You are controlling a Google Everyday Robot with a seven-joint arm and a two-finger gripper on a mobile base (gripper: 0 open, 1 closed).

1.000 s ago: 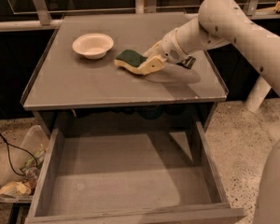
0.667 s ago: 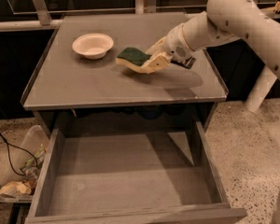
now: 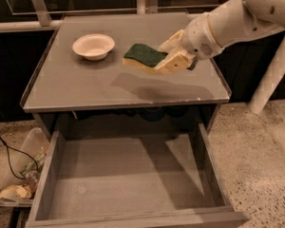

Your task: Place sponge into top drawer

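One sponge (image 3: 145, 55), probably light and squashy, hangs in the upper centre, its right end pinched firmly by the gripper (image 3: 167, 63), with the top drawer (image 3: 133, 175) open below.

Vs 1 s ago: sponge (image 3: 143, 54) has gone up off the tabletop (image 3: 85, 87) & a bit to the right. It now hangs clear, w/ its shadow lying apart on the grey surface below; before, it sat low w/ the shadow tucked right under it. The gripper (image 3: 167, 57), clamped on the sponge's right end, rose w/ it & is now above the table's right-centre. The arm (image 3: 228, 23) swung up & right, elbow now partly cut off at the top-right corner.
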